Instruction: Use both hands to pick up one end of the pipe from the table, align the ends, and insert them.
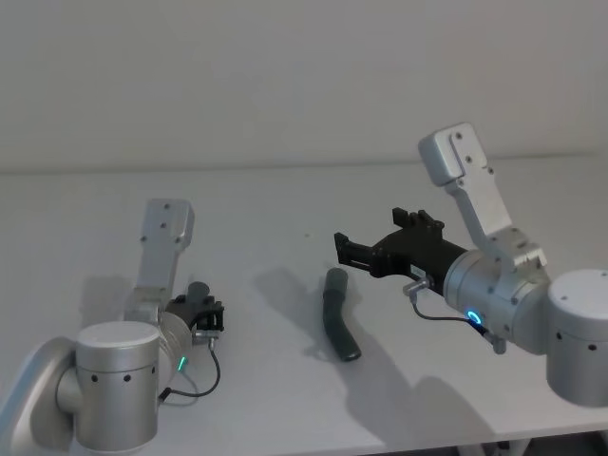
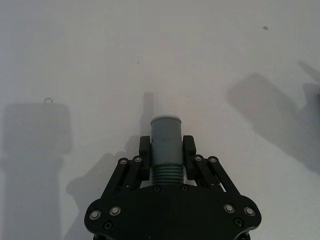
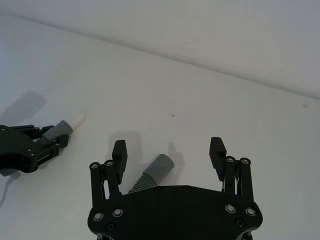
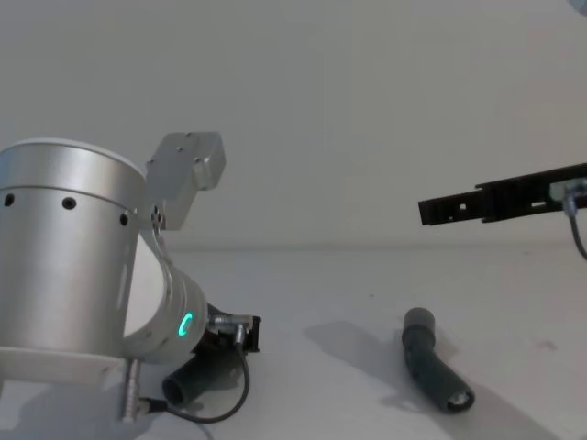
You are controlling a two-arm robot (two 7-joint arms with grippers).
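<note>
A loose hose (image 1: 335,318) lies on the white surface (image 1: 114,209), its long axis running away from the robot. The right claw (image 1: 340,249), spread wide, hovers just above its far cuff. Well to the hose's left, the left claw (image 1: 201,309) grips the white-tipped hose (image 2: 165,137).
</note>
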